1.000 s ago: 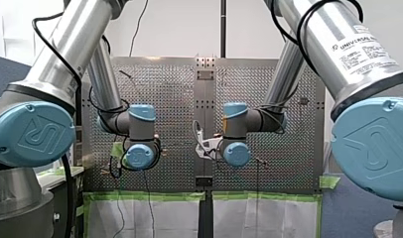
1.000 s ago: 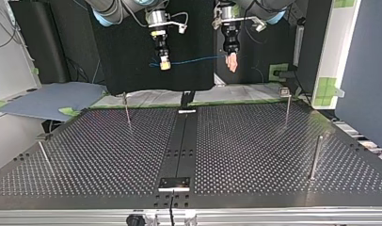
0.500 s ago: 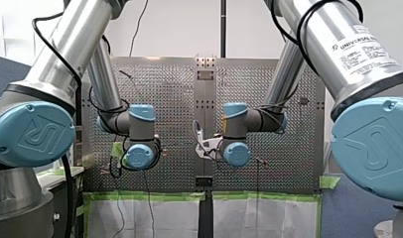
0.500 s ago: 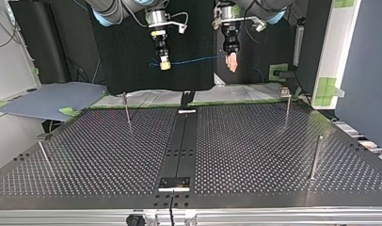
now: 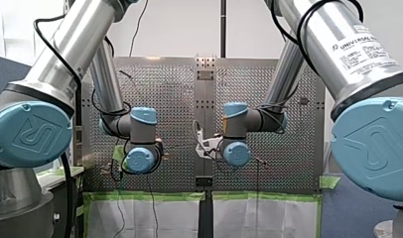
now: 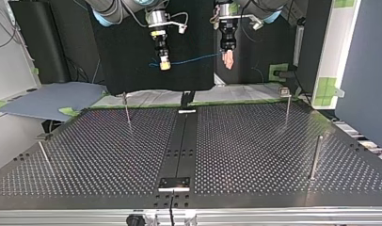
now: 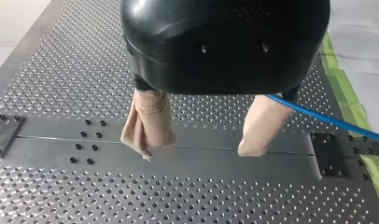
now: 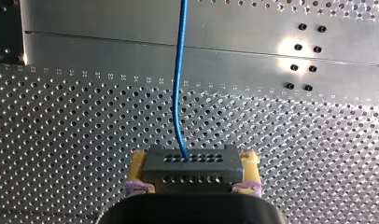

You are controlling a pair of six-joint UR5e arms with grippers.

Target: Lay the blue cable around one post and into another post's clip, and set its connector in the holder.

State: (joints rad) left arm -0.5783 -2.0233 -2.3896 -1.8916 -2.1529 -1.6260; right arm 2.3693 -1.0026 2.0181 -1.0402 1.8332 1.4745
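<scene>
A perforated metal counter (image 6: 255,155) is being divided down its middle by a smooth strip (image 6: 179,141) without perforations. Four thin rods are being held upright on it: a first post (image 6: 127,112) and a second post (image 6: 287,110) near the far edge, at the top view's left and right, and a third post (image 6: 44,157) and a fourth post (image 6: 314,157) nearer the camera, well out to either side. A small dark plate (image 6: 175,182) is being carried at the strip's near end.

White wall (image 5: 179,29) right behind the table (image 6: 255,141). Opposite side has a black panel (image 6: 132,70), plus a grey-blue mat (image 6: 48,99) beside the table and green tape (image 5: 179,196) along its edge.
</scene>
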